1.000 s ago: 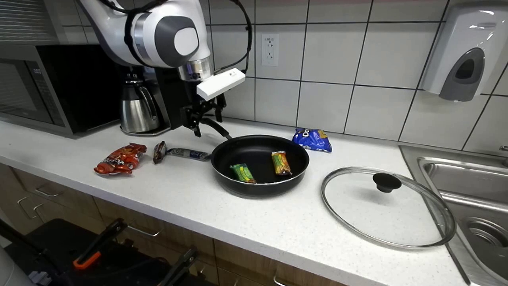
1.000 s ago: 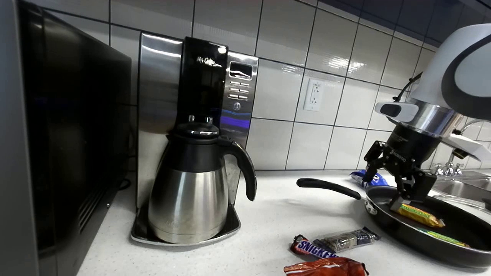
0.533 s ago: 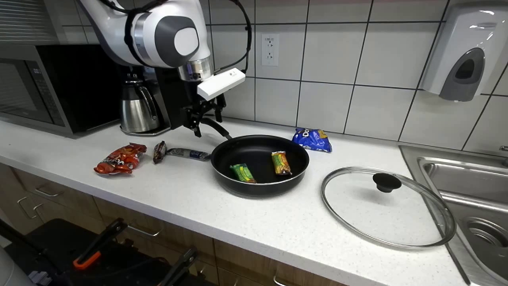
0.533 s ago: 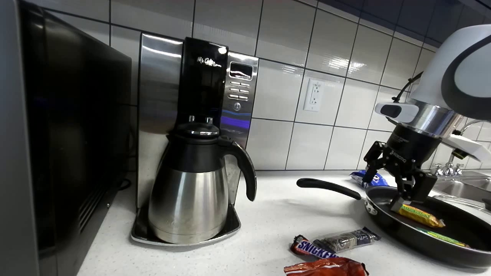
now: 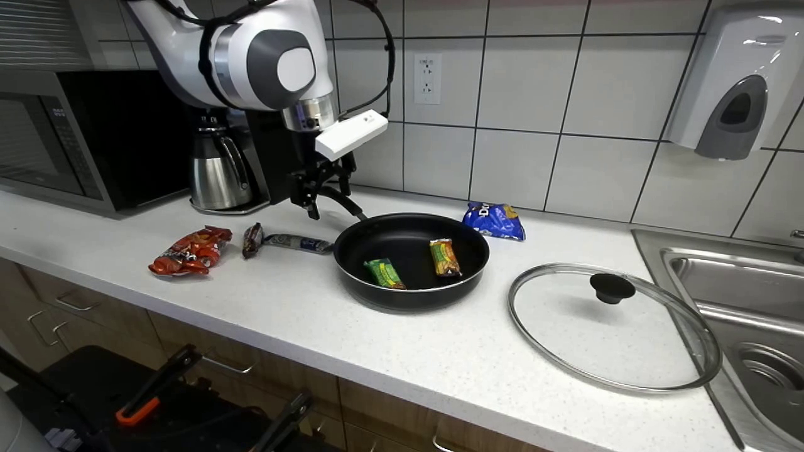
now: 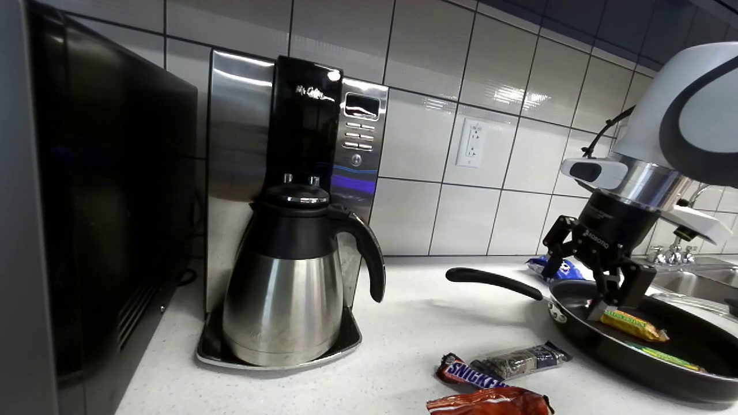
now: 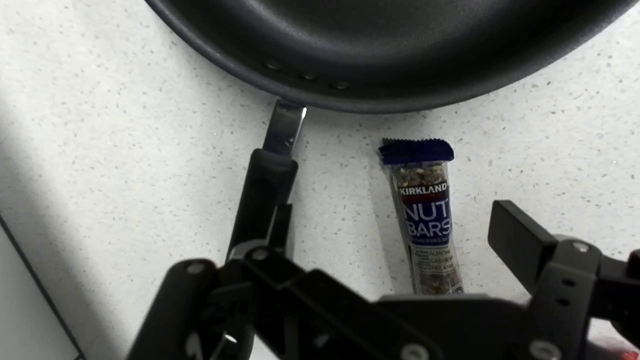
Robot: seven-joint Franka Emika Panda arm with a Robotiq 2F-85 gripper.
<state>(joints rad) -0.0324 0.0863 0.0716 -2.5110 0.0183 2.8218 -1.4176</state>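
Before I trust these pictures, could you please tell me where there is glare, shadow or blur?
In an exterior view, glare on the wall tiles and the coffee maker; in an exterior view, highlights on the soap dispenser; in the wrist view, a soft shadow beside the nut bar, itself fairly sharp, and a dark, slightly soft tool.

In both ext. views the light is bright & from above, w/ glare on wall tiles (image 6: 503, 95) &, in one view, soap dispenser (image 5: 732, 63). Vert. lines lean near the edges (wide-angle distort.). Below the counter (image 5: 377, 342) it is dim. Wrist view: soft shadow beside the nut bar (image 7: 427, 215), bottom R corner blurred.
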